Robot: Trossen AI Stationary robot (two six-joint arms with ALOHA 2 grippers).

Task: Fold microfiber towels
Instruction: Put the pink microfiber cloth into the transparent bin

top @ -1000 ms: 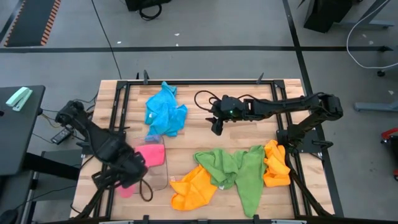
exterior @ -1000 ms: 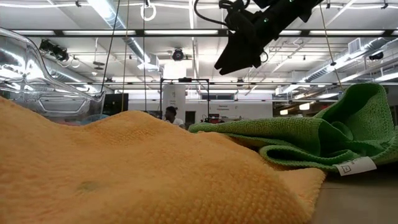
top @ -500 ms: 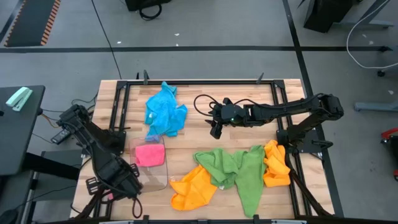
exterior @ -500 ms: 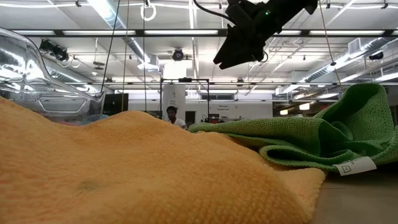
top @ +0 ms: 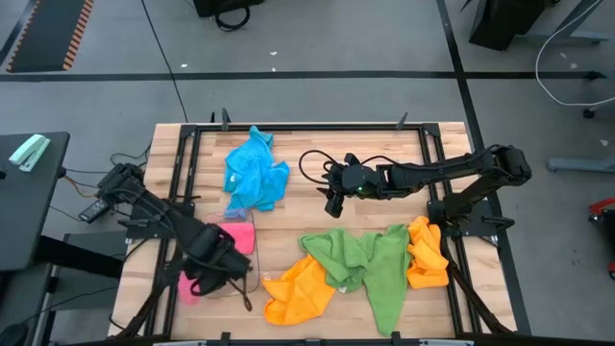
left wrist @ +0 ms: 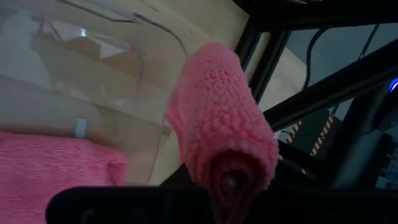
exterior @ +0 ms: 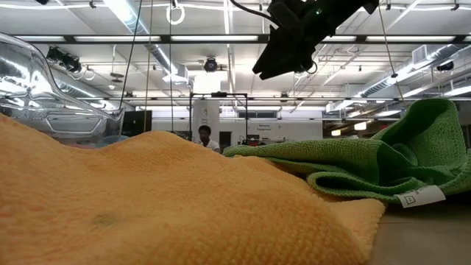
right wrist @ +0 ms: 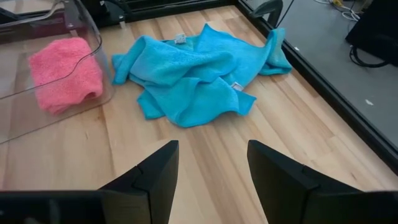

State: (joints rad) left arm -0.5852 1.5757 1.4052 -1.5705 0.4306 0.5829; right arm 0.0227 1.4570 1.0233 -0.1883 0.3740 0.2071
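So the left gripper [top: 216, 261], down at 8 o'clock, is pinching a pink towel [left wrist: 227, 134] tight beside the clear tray [right wrist: 74, 37], probably for stowing. The right gripper [right wrist: 208, 165] is hovering spread and empty facing the blue towel [top: 255, 173] at 11.

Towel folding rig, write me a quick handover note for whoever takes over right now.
Left claw: shut on a pink towel, at the near left beside the clear tray.
Right claw: open, empty, hovering over bare wood near the blue towels.
Done: one folded pink towel in the tray.
Left: blue towels, green towels and orange towels lie crumpled.
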